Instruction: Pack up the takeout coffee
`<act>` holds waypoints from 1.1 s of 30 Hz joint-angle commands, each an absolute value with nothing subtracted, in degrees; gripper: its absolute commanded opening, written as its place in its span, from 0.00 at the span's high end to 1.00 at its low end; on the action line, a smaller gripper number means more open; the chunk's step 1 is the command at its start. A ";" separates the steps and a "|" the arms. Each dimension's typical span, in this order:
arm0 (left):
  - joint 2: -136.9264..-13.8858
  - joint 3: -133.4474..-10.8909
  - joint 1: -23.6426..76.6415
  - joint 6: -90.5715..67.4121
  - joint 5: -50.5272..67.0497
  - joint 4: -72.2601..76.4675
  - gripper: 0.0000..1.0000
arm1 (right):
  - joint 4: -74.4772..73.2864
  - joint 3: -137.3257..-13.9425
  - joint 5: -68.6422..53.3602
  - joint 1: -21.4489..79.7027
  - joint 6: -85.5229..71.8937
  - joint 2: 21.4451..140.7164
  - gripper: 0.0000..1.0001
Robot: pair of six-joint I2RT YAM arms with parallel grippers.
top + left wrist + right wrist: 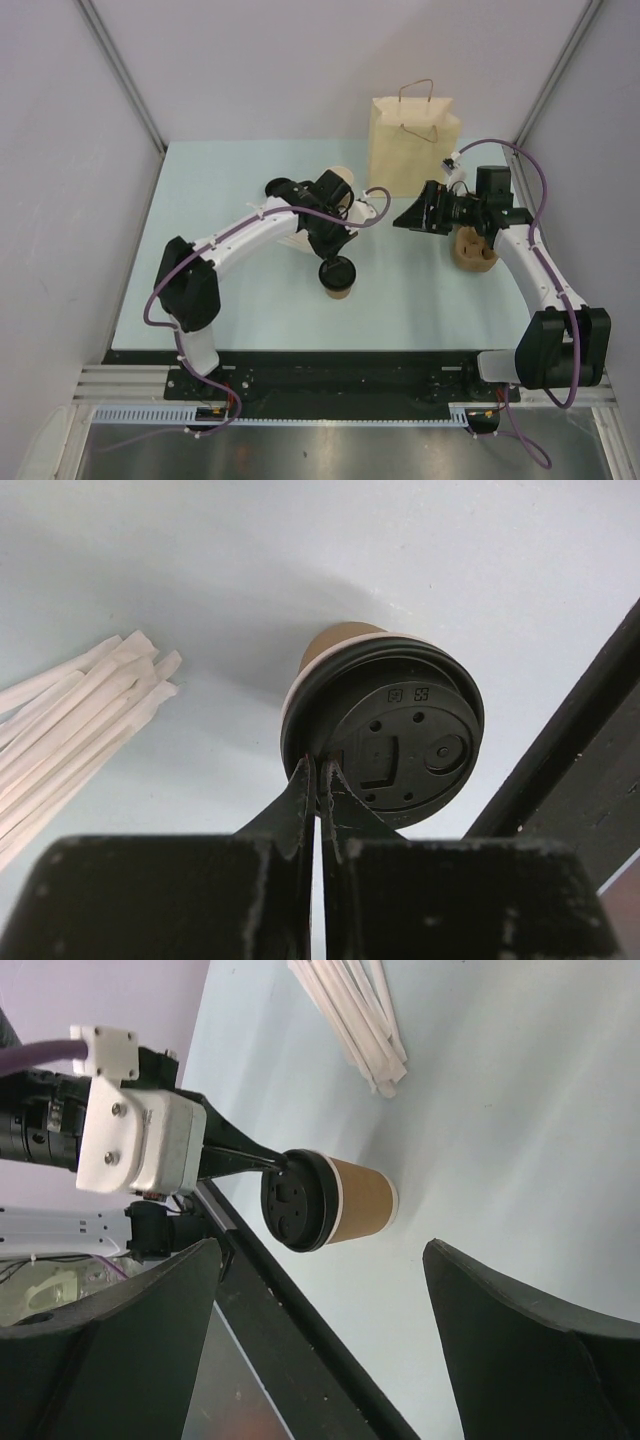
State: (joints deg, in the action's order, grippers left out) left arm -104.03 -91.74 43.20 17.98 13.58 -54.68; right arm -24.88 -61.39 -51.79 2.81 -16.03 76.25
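The takeout coffee (338,277), a brown paper cup with a black lid, stands on the pale table near the middle. It also shows in the left wrist view (400,730) and in the right wrist view (335,1200). My left gripper (335,256) reaches it from above. Its jaws are pinched almost together on the raised rim of the lid (320,765). The brown paper bag (412,140) stands upright and open at the back. My right gripper (405,218) hangs wide open and empty to the right of the cup, facing it (322,1250).
A bundle of white wrapped straws (80,710) lies left of the cup, under my left arm (350,1020). A brown molded cup carrier lies beneath my right arm. A tan object (342,180) sits behind my left wrist. The table's black front rail (290,1330) is close.
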 commanded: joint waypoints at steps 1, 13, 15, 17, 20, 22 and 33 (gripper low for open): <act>-104.68 -95.10 41.93 17.75 16.96 -55.11 1.00 | -23.03 -61.79 -53.61 2.64 -16.26 75.14 0.11; -105.64 -94.75 41.66 18.46 17.05 -55.11 1.00 | -22.68 -61.79 -54.32 2.64 -16.35 75.50 0.11; -105.82 -94.57 41.57 18.63 17.05 -54.93 0.99 | -22.76 -61.79 -54.32 2.64 -16.26 75.41 0.11; -106.00 -94.48 41.49 18.63 16.96 -54.76 0.98 | -22.85 -61.79 -54.32 2.72 -16.08 75.41 0.10; -106.17 -94.13 41.31 18.81 16.96 -54.58 0.95 | -22.76 -61.79 -54.67 2.64 -15.73 75.15 0.10; -106.00 -94.04 41.22 18.72 17.05 -54.49 0.89 | -22.94 -61.79 -54.67 2.64 -15.38 75.06 0.10; -100.38 -95.89 38.77 16.44 22.30 -56.16 0.48 | -23.47 -61.79 -56.34 3.07 -14.33 74.71 0.12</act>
